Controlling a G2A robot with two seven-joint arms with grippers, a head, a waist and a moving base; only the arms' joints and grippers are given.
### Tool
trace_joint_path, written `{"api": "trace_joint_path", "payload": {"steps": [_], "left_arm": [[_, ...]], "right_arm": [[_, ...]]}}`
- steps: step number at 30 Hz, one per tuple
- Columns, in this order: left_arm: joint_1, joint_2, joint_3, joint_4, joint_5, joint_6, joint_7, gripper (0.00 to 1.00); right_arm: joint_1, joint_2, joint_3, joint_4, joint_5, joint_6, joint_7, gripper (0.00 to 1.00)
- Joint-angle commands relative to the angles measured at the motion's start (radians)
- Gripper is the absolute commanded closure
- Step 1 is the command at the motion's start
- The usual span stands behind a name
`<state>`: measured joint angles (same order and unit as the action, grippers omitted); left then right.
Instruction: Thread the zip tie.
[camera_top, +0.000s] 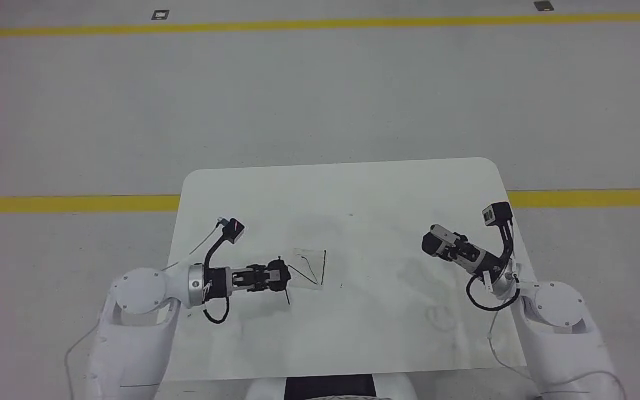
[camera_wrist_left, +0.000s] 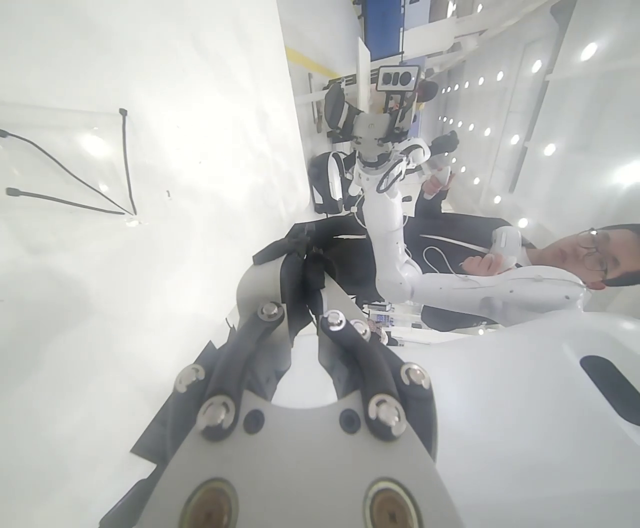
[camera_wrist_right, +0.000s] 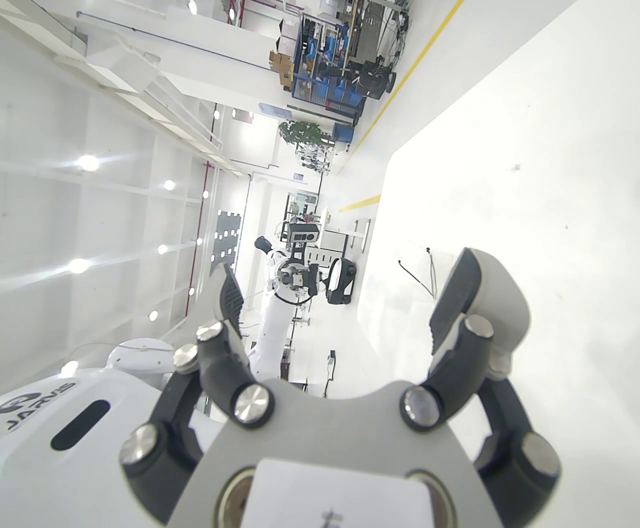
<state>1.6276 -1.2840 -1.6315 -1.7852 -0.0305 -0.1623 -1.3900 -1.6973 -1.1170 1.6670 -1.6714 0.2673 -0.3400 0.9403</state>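
Three black zip ties lie fanned out on a clear plastic sheet (camera_wrist_left: 60, 125) on the white table (camera_top: 400, 200), their tails meeting at one point. One zip tie (camera_wrist_left: 127, 160) runs straight, a second zip tie (camera_wrist_left: 55, 160) curves, and a third zip tie (camera_wrist_left: 65, 202) lies flat beside them. From above, the zip ties (camera_top: 312, 268) sit left of the table's middle. My left gripper (camera_wrist_left: 305, 260) (camera_top: 280, 276) is shut, just beside the ties, with a black zip tie held between its fingers. My right gripper (camera_wrist_right: 342, 292) (camera_top: 432, 242) is open and holds nothing, far to the right of the zip ties (camera_wrist_right: 425, 270).
The table's front edge runs close under both arms. Bare tabletop lies between the two grippers and toward the far edge. Beyond the table is a grey floor with yellow lines (camera_top: 320, 24).
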Motion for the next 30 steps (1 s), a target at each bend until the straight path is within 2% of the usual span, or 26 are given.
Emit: {"api": "trace_joint_path", "payload": {"steps": [1, 5, 10, 14, 18, 21, 23, 25, 30], "left_arm": [[0.000, 0.000, 0.000, 0.000, 0.000, 0.000, 0.000, 1.00], [0.000, 0.000, 0.000, 0.000, 0.000, 0.000, 0.000, 1.00], [0.000, 0.000, 0.000, 0.000, 0.000, 0.000, 0.000, 1.00], [0.000, 0.000, 0.000, 0.000, 0.000, 0.000, 0.000, 1.00], [0.000, 0.000, 0.000, 0.000, 0.000, 0.000, 0.000, 1.00], [0.000, 0.000, 0.000, 0.000, 0.000, 0.000, 0.000, 1.00], [0.000, 0.000, 0.000, 0.000, 0.000, 0.000, 0.000, 1.00], [0.000, 0.000, 0.000, 0.000, 0.000, 0.000, 0.000, 1.00], [0.000, 0.000, 0.000, 0.000, 0.000, 0.000, 0.000, 1.00]], "right_arm": [[0.003, 0.000, -0.005, -0.007, -0.008, 0.002, -0.001, 0.00], [0.065, 0.005, -0.061, -0.046, -0.095, 0.025, 0.050, 0.00], [0.204, 0.009, -0.166, -0.038, -0.228, 0.058, 0.136, 0.00], [0.315, 0.006, -0.266, 0.006, -0.300, 0.082, 0.197, 0.00], [0.414, -0.004, -0.374, 0.074, -0.376, 0.101, 0.202, 0.00], [0.476, -0.016, -0.462, 0.128, -0.415, 0.089, 0.192, 0.00], [0.514, -0.027, -0.524, 0.173, -0.404, 0.066, 0.188, 0.00], [0.539, -0.034, -0.561, 0.201, -0.432, 0.063, 0.169, 0.00], [0.539, -0.034, -0.561, 0.201, -0.432, 0.063, 0.169, 0.00]]}}
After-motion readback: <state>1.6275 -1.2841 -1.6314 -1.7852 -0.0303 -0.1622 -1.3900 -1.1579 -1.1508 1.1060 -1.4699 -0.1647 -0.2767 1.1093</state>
